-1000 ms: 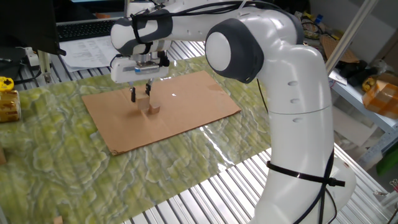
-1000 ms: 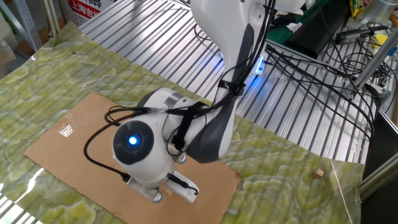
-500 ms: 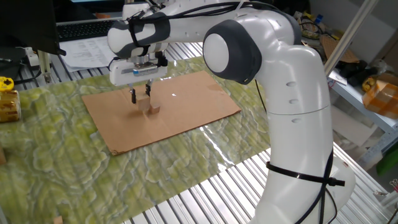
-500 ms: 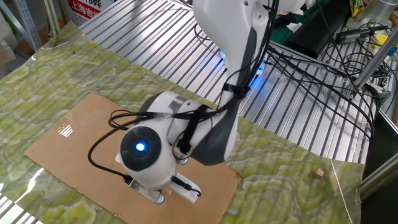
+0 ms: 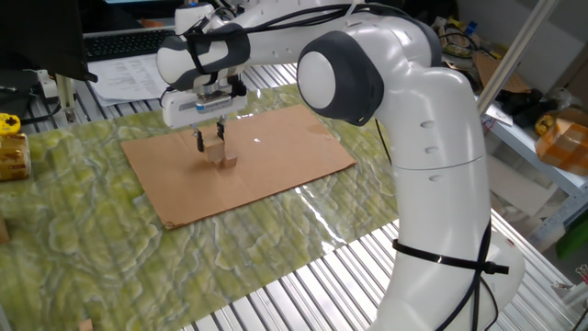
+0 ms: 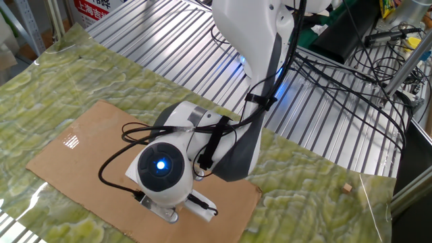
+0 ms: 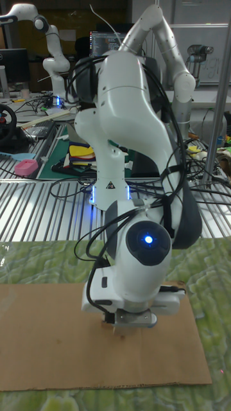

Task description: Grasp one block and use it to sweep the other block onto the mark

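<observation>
Here, in one fixed view, the gripper (image 5: 209, 141) hung over the brown cardboard sheet (image 5: 276, 156), its two dark fingers pointing down and closed on the pale wooden cube. The pale wooden cube (image 5: 215, 153) sat on the cardboard between the fingers, and the small brown block (image 5: 227, 163) lay touching it on the near side. Compared with a second before, the wrist had crept a little toward the left and downward in this picture, while both blocks stayed where they were. The mark could not be made out here.

In the other fixed view, the round wrist joint with its blue light (image 6: 160, 165) covered the gripper and both blocks, so the jaws could not be judged from there. That joint had slid rightward and a bit lower in the picture since the earlier frame. A patch of white lines (image 6: 71, 141) showed on the cardboard at the left.

In the tall fixed view, the arm blocked most of the scene; only a small wooden corner, likely one of the blocks, peeked out just left of the gripper's base, on the cardboard.
</observation>
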### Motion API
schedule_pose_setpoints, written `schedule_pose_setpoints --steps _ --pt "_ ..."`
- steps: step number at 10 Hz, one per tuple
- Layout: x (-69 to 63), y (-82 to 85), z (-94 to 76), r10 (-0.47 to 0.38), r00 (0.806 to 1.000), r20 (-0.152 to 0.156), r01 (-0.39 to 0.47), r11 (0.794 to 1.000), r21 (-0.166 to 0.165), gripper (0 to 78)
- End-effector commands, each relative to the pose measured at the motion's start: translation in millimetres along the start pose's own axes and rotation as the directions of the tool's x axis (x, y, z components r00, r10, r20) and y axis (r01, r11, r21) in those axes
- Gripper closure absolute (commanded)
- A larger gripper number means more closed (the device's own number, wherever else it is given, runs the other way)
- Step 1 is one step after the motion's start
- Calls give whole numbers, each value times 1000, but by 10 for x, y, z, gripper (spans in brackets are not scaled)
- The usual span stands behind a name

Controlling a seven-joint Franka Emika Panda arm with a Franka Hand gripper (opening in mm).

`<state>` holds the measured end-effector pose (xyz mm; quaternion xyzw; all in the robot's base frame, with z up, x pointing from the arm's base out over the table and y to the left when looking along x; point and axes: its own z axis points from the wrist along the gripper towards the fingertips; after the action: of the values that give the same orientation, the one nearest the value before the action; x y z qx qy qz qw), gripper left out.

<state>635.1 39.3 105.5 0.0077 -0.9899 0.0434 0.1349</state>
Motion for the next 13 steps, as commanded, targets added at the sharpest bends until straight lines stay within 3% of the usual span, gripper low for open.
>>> schedule_pose_setpoints --steps 1,2,3,4,5,6,7,9,13 --pt "-37 -51 -14 -4 1000 3 4 1000 8 764" --pt "-36 -35 -7 16 1000 6 -16 1000 -12 764" --pt "-32 13 4 43 999 12 -42 998 -55 764" --pt "-28 40 2 54 998 13 -53 996 -70 764" --pt "22 214 -49 91 996 27 -87 990 -108 764" --pt "26 225 -53 91 995 29 -88 990 -108 764" --pt "52 285 -76 62 997 52 -54 989 -141 764" --pt "49 286 -75 50 993 106 -35 989 -140 764" --pt "-50 330 -6 41 988 150 -20 990 -140 764"
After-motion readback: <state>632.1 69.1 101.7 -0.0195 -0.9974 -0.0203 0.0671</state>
